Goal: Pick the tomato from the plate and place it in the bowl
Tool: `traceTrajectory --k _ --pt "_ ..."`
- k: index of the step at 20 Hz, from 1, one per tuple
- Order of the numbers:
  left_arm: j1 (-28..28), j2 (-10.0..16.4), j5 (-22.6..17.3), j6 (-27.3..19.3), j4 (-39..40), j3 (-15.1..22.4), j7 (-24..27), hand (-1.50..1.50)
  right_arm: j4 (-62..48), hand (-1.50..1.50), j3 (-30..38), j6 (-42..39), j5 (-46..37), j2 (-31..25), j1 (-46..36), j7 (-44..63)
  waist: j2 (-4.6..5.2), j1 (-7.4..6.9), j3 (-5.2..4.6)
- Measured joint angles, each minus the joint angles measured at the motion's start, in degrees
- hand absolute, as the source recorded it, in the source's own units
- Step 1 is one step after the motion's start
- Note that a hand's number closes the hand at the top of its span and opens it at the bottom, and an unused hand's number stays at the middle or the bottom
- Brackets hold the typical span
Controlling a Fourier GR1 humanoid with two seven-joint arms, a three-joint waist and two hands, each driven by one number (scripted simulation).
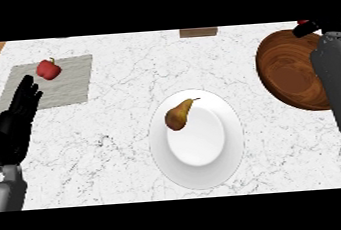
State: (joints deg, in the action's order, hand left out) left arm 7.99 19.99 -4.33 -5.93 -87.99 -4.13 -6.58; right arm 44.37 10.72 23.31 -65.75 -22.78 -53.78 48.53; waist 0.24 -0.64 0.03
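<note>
The plate was located at the centre of the tabletop, and only a pear was carried on it. The tomato was seen as a small red sliver at the bowl's far rim, mostly hidden by the right hand. The fingers of that hand were curled round the tomato. The right forearm was laid across the bowl's right side. The left hand was positioned at the left edge, fingers straight and released, holding nothing. A red pepper was set on a grey mat, well apart from the plate.
</note>
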Motion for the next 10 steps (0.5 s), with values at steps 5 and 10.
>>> traceTrajectory --k 5,10 --pt "-0.22 -1.15 1.20 -0.73 -0.40 0.97 0.18 0.00 -6.66 -1.50 4.10 -5.27 3.60 -1.59 1.23 1.51 0.09 -0.11 0.00" --pt "0.39 -2.38 2.31 -1.55 0.06 1.17 0.27 0.00 -9.88 -1.50 8.22 -5.46 9.91 -2.65 4.10 -6.45 0.07 0.01 0.03"
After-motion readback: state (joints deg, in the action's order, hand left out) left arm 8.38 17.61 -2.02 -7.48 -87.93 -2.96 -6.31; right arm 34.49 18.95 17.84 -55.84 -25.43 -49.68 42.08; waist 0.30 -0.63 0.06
